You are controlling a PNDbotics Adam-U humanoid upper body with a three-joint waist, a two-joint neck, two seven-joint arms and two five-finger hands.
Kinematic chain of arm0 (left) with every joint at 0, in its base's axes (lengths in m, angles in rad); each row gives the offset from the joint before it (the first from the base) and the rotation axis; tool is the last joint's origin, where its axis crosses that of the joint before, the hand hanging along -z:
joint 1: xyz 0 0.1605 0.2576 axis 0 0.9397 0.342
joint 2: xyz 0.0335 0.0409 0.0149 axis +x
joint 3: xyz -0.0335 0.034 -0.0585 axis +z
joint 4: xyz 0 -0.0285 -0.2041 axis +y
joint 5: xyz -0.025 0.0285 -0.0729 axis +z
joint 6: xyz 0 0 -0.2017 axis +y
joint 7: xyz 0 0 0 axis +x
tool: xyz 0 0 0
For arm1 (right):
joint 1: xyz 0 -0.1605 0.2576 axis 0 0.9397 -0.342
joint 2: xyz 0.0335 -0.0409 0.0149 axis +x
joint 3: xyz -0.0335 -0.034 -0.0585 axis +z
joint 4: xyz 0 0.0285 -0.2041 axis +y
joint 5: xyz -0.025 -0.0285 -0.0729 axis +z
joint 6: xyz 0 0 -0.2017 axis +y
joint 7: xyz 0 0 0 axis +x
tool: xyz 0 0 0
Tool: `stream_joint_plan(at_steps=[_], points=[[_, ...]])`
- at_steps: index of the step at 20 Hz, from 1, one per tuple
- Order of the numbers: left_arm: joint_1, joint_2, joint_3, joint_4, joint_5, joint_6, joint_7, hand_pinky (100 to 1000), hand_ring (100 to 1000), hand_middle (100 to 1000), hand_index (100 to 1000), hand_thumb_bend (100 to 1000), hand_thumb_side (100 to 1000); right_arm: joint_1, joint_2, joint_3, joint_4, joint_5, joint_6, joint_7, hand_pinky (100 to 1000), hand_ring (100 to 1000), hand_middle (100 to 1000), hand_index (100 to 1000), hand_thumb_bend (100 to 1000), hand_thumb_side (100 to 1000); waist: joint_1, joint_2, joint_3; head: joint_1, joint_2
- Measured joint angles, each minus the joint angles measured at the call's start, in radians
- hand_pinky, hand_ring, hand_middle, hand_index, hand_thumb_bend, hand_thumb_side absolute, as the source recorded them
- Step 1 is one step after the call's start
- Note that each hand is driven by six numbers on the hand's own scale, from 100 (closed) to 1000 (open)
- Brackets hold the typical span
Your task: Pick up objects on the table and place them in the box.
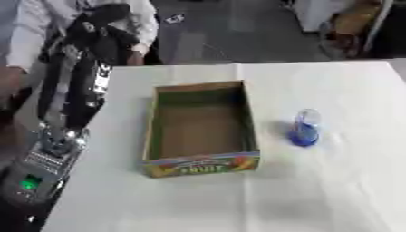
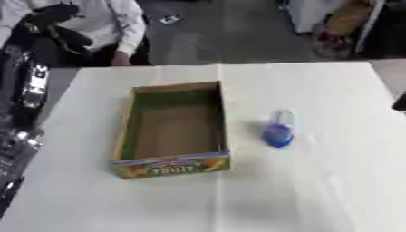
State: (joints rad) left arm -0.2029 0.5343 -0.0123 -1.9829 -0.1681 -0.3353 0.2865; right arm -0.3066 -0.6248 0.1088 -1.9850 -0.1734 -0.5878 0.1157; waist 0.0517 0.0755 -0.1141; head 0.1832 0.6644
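Left hand: our left arm [image 1: 75,90] runs up the left edge of the frame, and its hand [image 1: 107,16] sits at the upper left, a dark shape whose fingers we cannot make out, so we cannot tell whether it is wide or closed. It holds nothing that we can see.

Right hand: we see only a dark sliver at the right edge of the right eye view, too little to name as the hand.

Table: a white cloth-covered table [image 1: 333,190] fills the lower and middle frame, bare along the near edge.

Box: an open cardboard fruit box [image 1: 202,127] lies left of centre, its long axis running near to far, printed end toward us. We see nothing inside it.

Object: a small blue and clear bottle-like thing [image 1: 304,129] stands on the cloth just right of the box, apart from its wall, about level with the box's middle.

Key relation: the bottle lies right of the box and well apart from our left hand, with the box between them. We judge the right arm the nearer one for the pick, with a short carry leftward over the box wall.
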Motion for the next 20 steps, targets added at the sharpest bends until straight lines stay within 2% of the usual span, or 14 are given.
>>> stream_joint_plan(at_steps=[6, 7, 8, 9, 10, 12, 15, 20], points=[[0.001, 0.0, 0.0, 0.0, 0.004, -0.002, 0.008, 503, 564, 800, 835, 155, 861, 0.001, 0.0, 0.003, 0.0, 0.005, 0.01, -0.006, 155, 511, 555, 639, 100, 866, 0.001, 0.003, 0.002, 0.002, -0.01], [0.001, 0.0, 0.0, 0.0, 0.004, -0.002, 0.008, 502, 563, 798, 833, 158, 856, 0.001, 0.0, 0.003, 0.0, 0.009, 0.016, -0.011, 175, 533, 604, 670, 100, 870, 0.001, 0.003, 0.005, 0.003, -0.01], [0.001, 0.0, 0.0, 0.0, 0.004, -0.001, 0.011, 502, 562, 796, 831, 159, 854, 0.001, 0.0, 0.002, 0.0, 0.012, 0.024, -0.02, 233, 575, 656, 702, 100, 885, 0.002, 0.003, 0.009, 0.008, -0.01], [0.001, 0.0, 0.0, 0.0, 0.005, -0.002, 0.015, 503, 562, 796, 830, 160, 852, 0.001, 0.0, -0.001, 0.0, 0.018, 0.035, -0.032, 309, 623, 696, 748, 100, 936, 0.002, 0.003, 0.013, 0.011, -0.01], [0.001, 0.0, 0.0, 0.0, 0.006, -0.003, 0.018, 503, 561, 796, 831, 160, 852, 0.001, -0.001, -0.003, 0.0, 0.026, 0.047, -0.044, 485, 760, 760, 828, 100, 1000, 0.002, 0.003, 0.016, 0.013, -0.009], [0.004, 0.0, 0.001, 0.0, 0.007, -0.005, 0.024, 503, 562, 796, 832, 160, 852, -0.001, -0.017, -0.01, 0.0, 0.049, 0.075, -0.073, 608, 850, 817, 900, 100, 1000, 0.002, 0.003, 0.019, 0.017, -0.007], [0.007, 0.0, 0.001, 0.0, 0.01, -0.006, 0.028, 503, 562, 796, 831, 158, 854, -0.012, -0.085, -0.012, 0.0, 0.109, 0.116, -0.101, 646, 871, 836, 894, 100, 1000, -0.004, 0.0, 0.023, 0.008, -0.007], [0.008, 0.0, 0.0, 0.0, 0.01, -0.008, 0.026, 506, 564, 797, 832, 165, 851, -0.049, -0.207, 0.027, 0.0, 0.223, 0.197, -0.141, 674, 872, 836, 866, 100, 1000, -0.012, -0.001, 0.032, -0.068, 0.001]])
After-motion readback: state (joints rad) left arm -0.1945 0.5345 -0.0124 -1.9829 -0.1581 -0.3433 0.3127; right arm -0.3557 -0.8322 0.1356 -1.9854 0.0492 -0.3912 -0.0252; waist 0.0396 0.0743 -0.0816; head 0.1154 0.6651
